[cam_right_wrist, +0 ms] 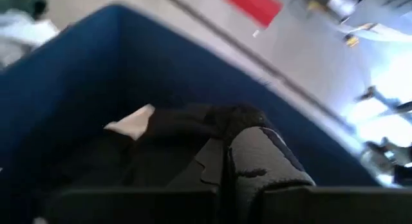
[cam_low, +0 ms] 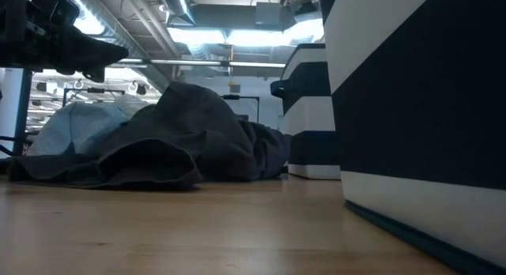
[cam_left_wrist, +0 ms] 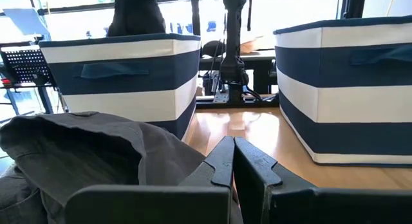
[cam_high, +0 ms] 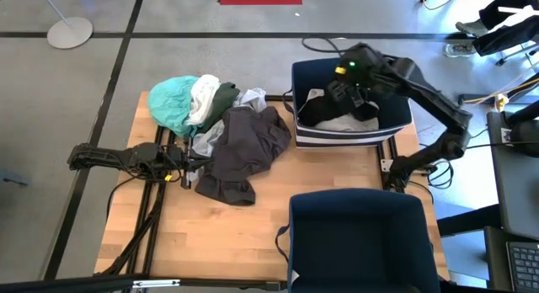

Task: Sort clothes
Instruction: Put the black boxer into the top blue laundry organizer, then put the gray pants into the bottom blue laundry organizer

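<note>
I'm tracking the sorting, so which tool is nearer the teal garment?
Left. The left tool sits at the pile's edge, just below the teal garment; the right tool hangs over the far bin.

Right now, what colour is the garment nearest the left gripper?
Dark grey garment, clearest in the high view.

The table (cam_high: 244,234) is pale wood planking with a smooth, faintly shiny finish. The dark grey garment (cam_high: 244,146) is soft, matt, creased cloth; the teal garment (cam_high: 173,101) at the far left corner looks thinner and crumpled. The striped bins (cam_high: 349,135) are matt woven fabric.
</note>
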